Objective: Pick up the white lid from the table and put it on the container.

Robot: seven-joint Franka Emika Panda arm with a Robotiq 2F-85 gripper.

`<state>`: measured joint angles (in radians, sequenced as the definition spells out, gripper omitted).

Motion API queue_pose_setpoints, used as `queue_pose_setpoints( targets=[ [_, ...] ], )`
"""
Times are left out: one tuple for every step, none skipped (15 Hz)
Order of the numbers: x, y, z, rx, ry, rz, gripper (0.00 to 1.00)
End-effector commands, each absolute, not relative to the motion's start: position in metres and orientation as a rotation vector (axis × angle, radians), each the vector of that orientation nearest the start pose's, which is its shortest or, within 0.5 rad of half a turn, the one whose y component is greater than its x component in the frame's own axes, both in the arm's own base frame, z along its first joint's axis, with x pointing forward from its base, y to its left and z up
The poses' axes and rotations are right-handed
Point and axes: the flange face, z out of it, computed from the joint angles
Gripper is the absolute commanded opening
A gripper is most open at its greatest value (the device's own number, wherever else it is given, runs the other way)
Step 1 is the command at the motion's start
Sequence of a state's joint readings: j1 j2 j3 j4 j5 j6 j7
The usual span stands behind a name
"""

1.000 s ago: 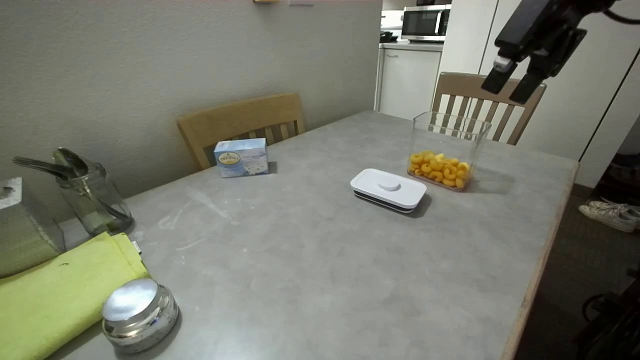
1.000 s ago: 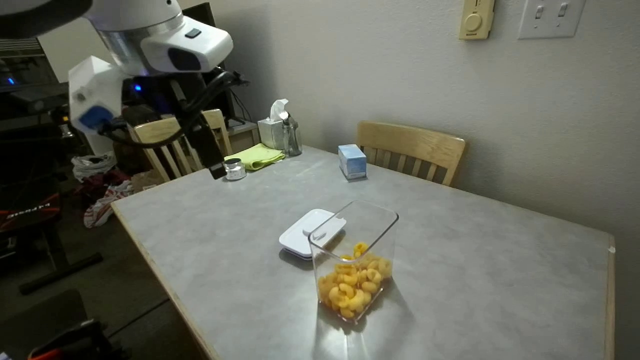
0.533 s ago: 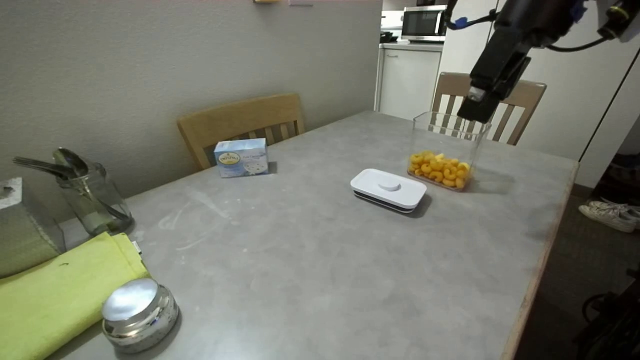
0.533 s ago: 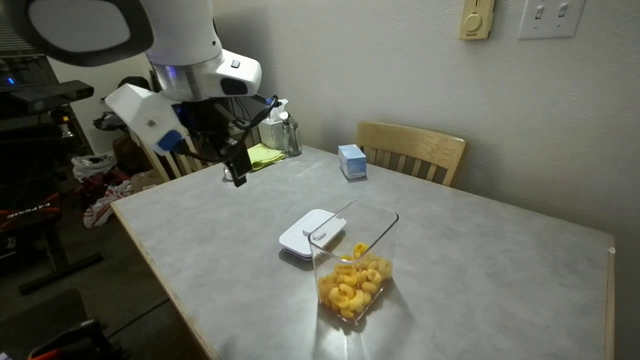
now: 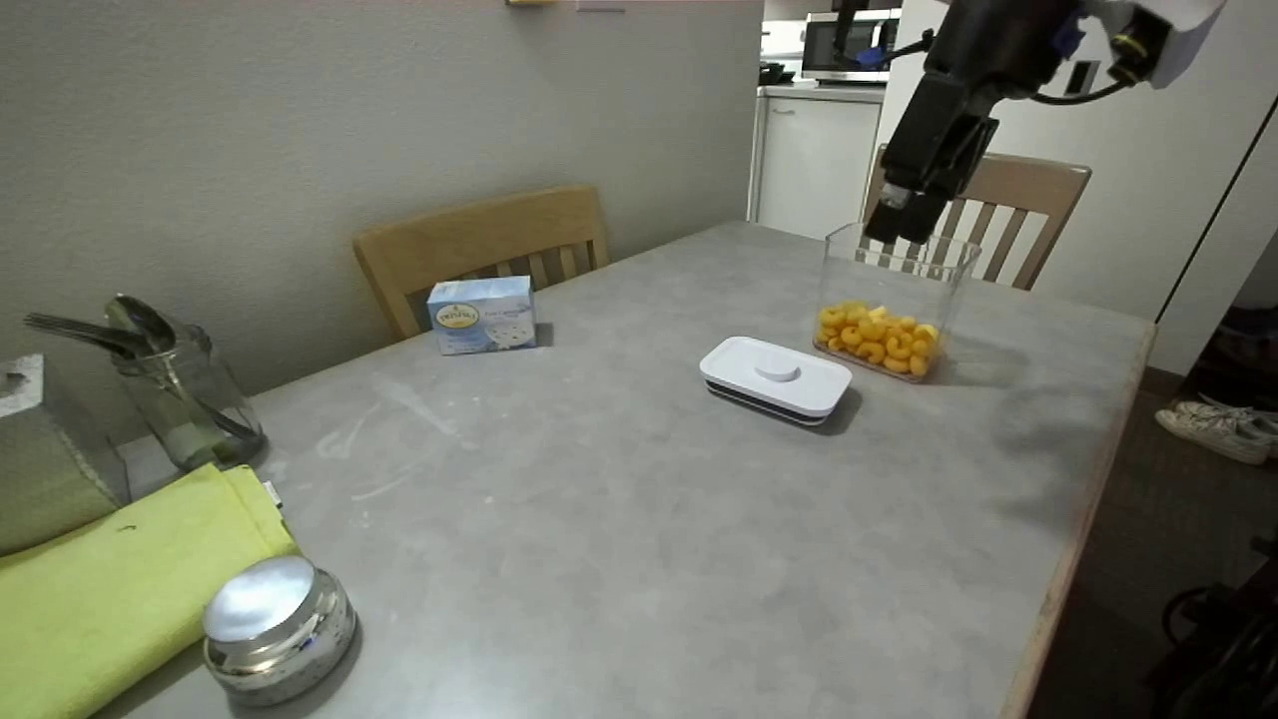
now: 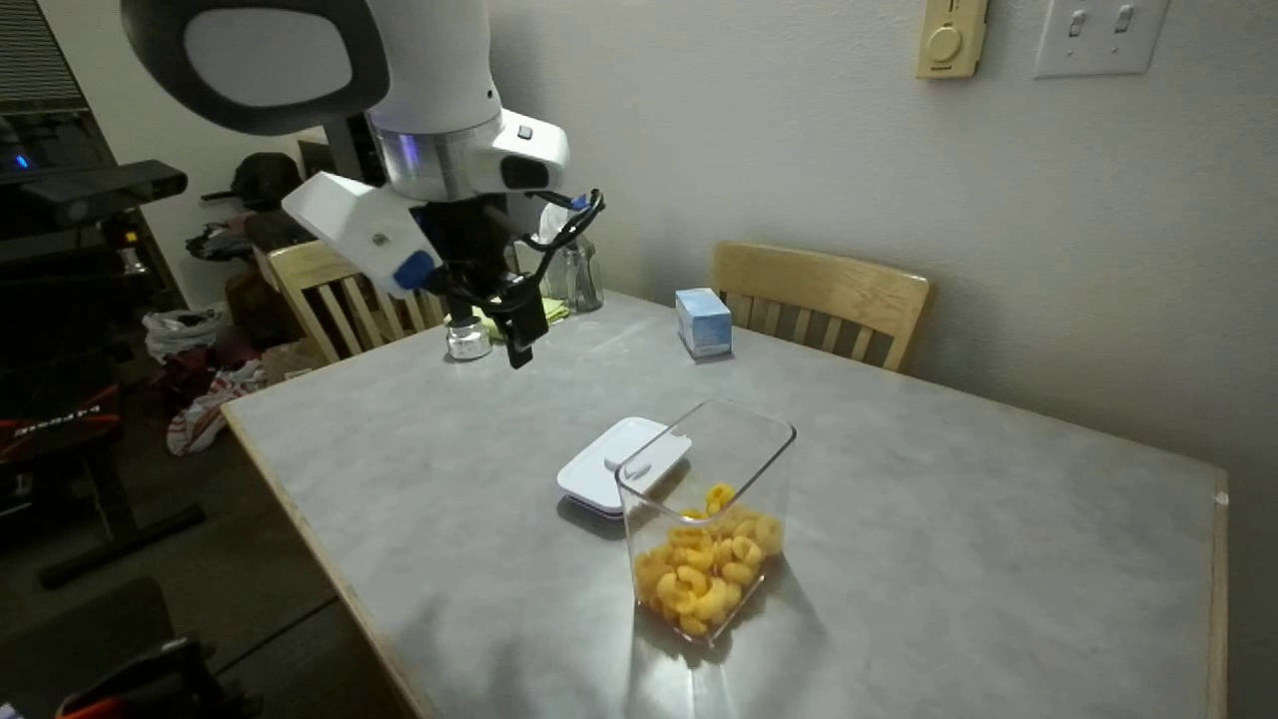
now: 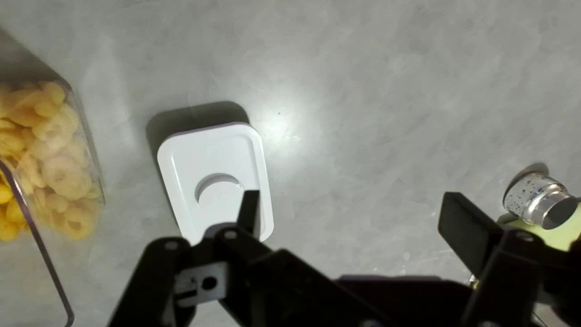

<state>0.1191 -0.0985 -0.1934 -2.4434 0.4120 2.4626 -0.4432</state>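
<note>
Gripper (image 7: pixel 352 195) hung above the table (image 5: pixel 599 519), fingers (image 7: pixel 248 211) spread wide, nothing held between them. White lid (image 7: pixel 204 152) lay flat on the table, below and off toward one finger instead of under the gap; in the wrist view that finger hid part of its edge. Clear plastic container (image 5: pixel 889 285) stood farther out on the same side, uncovered, with yellow-orange curls (image 5: pixel 877 338) in its bottom. Silver jar (image 7: pixel 529 193) stood well apart, out past the opposite finger.

Step in hand, by my judgement: the approach for the pick. Best done by shifting toward the lid until its knob (image 7: pixel 220 200) came midway between the fingers, then going straight down. The knob was low, so the tips needed to reach almost to the lid's face for a sure bite. Height of the tips over it was hard to judge even with both exterior views. Container walls stood tall; a high lift before crossing seemed wise.

Lid itself: rounded rectangle, smooth white, faint inset line along the border, round knob at centre, dark band below the top plate.
</note>
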Motion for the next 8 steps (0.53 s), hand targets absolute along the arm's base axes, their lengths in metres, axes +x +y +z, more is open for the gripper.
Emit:
queue_pose_setpoints(
  targets=[
    [0.490,-0.038,0.338,-2.925,-0.126,-0.255,1.00],
    [0.495,-0.039,0.334,-2.959,-0.182,-0.251,1.00],
    [0.502,-0.038,0.330,-2.978,-0.238,-0.233,1.00],
    [0.508,-0.038,0.326,-3.002,-0.286,-0.220,1.00],
    [0.517,-0.038,0.321,-3.016,-0.338,-0.204,1.00],
    [0.524,-0.038,0.319,-3.022,-0.377,-0.189,1.00],
    [0.533,-0.038,0.314,-3.024,-0.416,-0.182,1.00],
    [0.541,-0.037,0.309,-3.024,-0.456,-0.183,1.00]
  ],
)
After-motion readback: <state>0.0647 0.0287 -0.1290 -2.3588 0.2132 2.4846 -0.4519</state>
